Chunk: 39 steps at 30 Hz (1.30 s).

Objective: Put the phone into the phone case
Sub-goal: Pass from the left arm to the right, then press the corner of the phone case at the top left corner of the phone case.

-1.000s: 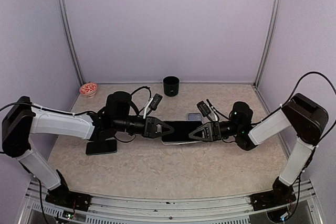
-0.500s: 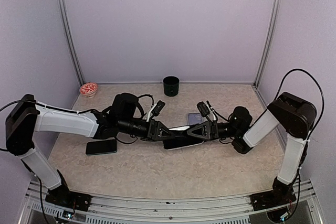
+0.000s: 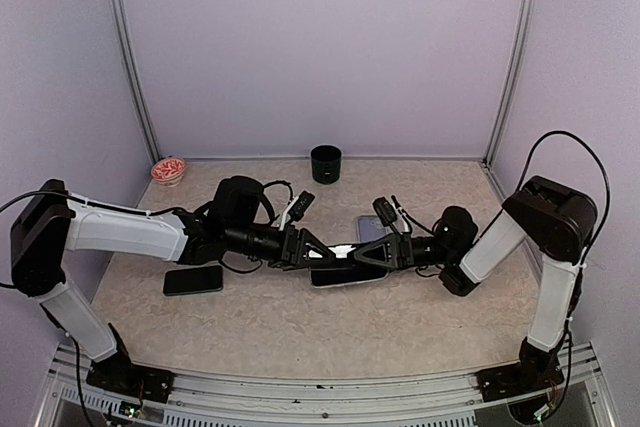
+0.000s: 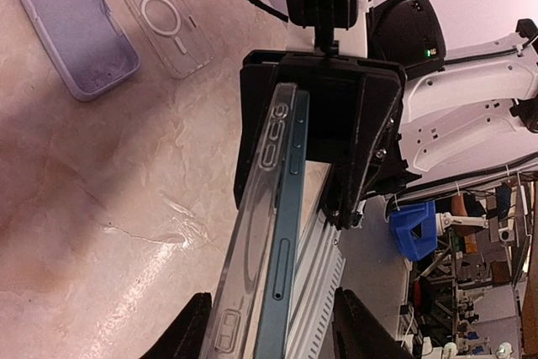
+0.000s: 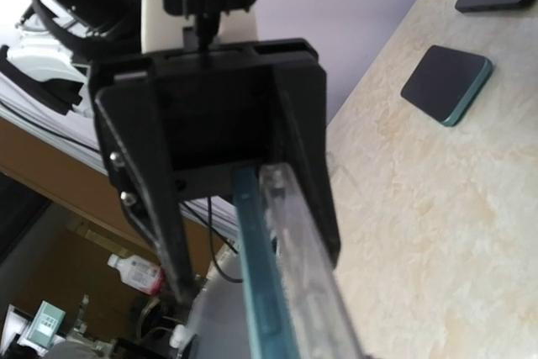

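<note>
A teal phone (image 4: 286, 233) lies against a clear case (image 4: 252, 224), both held roughly flat between my two grippers at the table's middle (image 3: 340, 269). My left gripper (image 3: 320, 250) has one end of the pair between its fingers (image 4: 192, 334). Its jaws stand wider than the pair, with a gap on the phone's side. My right gripper (image 3: 360, 255) faces it and takes the other end (image 4: 324, 149), the pair resting against one finger. In the right wrist view the phone (image 5: 261, 283) and case (image 5: 307, 250) run into the left gripper (image 5: 223, 149). The right gripper's own fingers are out of that frame.
A purple case (image 4: 74, 27) and a second clear case (image 4: 164, 18) lie flat behind the grippers. A dark spare phone (image 3: 193, 279) lies at the left, also in the right wrist view (image 5: 445, 83). A black cup (image 3: 325, 163) and a red-white bowl (image 3: 168, 169) stand at the back.
Both wrists have rolled and the grippers have shifted only slightly. The phone and case are still held between them.
</note>
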Motion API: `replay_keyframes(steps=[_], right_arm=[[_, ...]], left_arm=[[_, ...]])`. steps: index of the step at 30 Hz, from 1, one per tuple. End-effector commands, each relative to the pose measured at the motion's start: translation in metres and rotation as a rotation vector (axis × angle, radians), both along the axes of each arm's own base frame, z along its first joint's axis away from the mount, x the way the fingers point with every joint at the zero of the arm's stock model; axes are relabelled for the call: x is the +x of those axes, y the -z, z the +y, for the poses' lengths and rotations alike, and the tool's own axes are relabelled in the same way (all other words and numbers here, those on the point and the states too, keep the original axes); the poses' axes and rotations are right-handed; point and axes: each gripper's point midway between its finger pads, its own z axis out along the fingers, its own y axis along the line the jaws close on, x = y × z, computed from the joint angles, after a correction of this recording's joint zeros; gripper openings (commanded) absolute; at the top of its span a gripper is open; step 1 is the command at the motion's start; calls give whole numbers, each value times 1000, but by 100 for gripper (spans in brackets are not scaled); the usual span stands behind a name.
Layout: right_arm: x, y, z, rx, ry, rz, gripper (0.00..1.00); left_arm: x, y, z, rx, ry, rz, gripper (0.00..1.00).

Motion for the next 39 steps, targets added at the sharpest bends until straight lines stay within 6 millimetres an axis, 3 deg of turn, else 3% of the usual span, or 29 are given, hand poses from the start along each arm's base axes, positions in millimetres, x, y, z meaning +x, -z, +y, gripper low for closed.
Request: replay_keyframes(steps=[1, 17, 27, 33, 39], right_arm=[[-3, -8, 2, 45, -5, -32, 39], [-10, -16, 1, 125, -35, 2, 16], [-10, -44, -3, 173, -22, -44, 13], [-12, -58, -6, 194, -25, -70, 12], [-16, -69, -8, 210, -36, -106, 12]], left_arm=[[0, -28, -11, -90, 29, -37, 47], [-6, -48, -11, -160, 46, -24, 50], [-4, -52, 6, -232, 25, 7, 60], [-9, -63, 11, -300, 51, 5, 60], [-13, -61, 11, -308, 70, 15, 60]])
